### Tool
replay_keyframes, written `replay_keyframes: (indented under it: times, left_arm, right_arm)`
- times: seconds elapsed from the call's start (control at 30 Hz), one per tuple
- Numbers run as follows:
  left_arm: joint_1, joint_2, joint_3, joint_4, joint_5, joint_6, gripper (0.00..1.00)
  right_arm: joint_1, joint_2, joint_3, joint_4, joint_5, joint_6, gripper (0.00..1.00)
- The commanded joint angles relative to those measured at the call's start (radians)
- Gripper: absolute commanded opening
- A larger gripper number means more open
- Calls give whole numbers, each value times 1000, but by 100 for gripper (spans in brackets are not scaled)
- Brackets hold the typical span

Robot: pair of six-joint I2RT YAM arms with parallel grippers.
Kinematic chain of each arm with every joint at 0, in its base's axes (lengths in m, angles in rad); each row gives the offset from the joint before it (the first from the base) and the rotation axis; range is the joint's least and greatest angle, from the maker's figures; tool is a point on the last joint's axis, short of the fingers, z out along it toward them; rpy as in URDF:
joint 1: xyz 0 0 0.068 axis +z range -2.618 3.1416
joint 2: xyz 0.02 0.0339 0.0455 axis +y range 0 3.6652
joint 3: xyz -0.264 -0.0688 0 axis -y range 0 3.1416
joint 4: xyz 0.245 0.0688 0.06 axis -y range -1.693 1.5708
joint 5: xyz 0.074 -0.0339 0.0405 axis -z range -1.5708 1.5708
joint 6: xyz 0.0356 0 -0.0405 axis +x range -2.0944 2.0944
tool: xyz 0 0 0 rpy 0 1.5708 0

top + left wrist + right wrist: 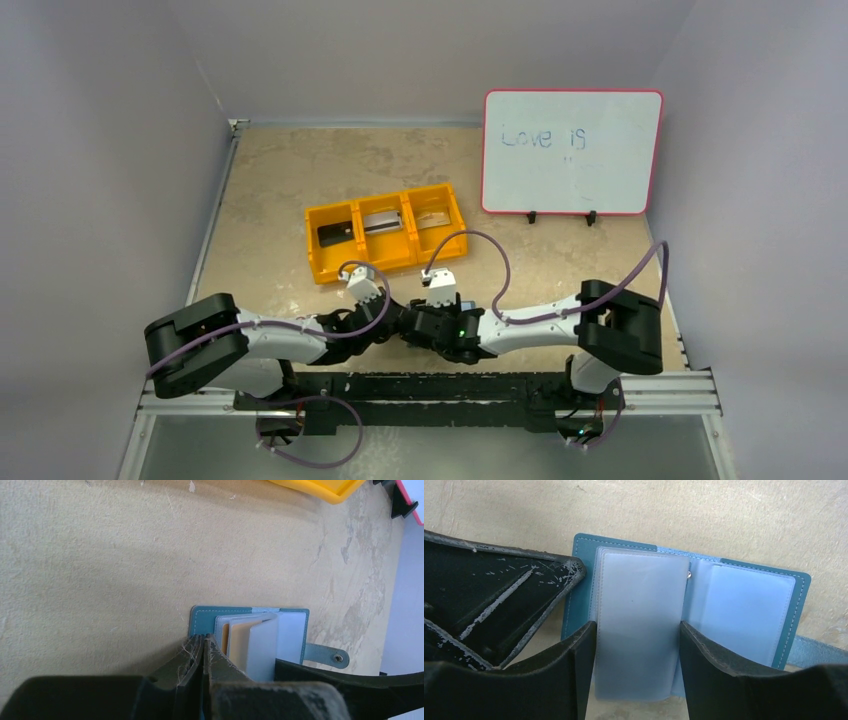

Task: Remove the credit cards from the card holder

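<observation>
Fingertips of the left gripper [202, 641] are pressed together at the teal edge of the card holder [200, 617], which lies open on the table [100, 570]. The right gripper [638, 630] has its jaws apart, straddling a clear pocket sleeve [639, 590]. A tan card [239, 647] shows inside the holder.

the card holder [744, 600] lies open on the table [100, 555], the bin [395, 261] (cards [335, 232] inside) behind it.

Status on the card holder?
Left end effector shut, tips at holder edge. Right end effector straddling a sleeve, grip unclear. Tan card in holder. No obstruction seen.
</observation>
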Motion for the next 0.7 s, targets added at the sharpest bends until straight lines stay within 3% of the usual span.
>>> replay_keyframes:
  times: [0.0,0.4,0.67]
  left_arm:
    - [1,32,-22,-98,5,21,0]
    - [1,55,-4,-102,9,31,0]
    - [0,89,17,-100,19,45,0]
  right_arm:
    - [-27,-63,-47,-68,-35,28,60]
    - [-119,-175,-101,-127,-35,72,57]
    - [-170,-282,-177,-65,-92,95,63]
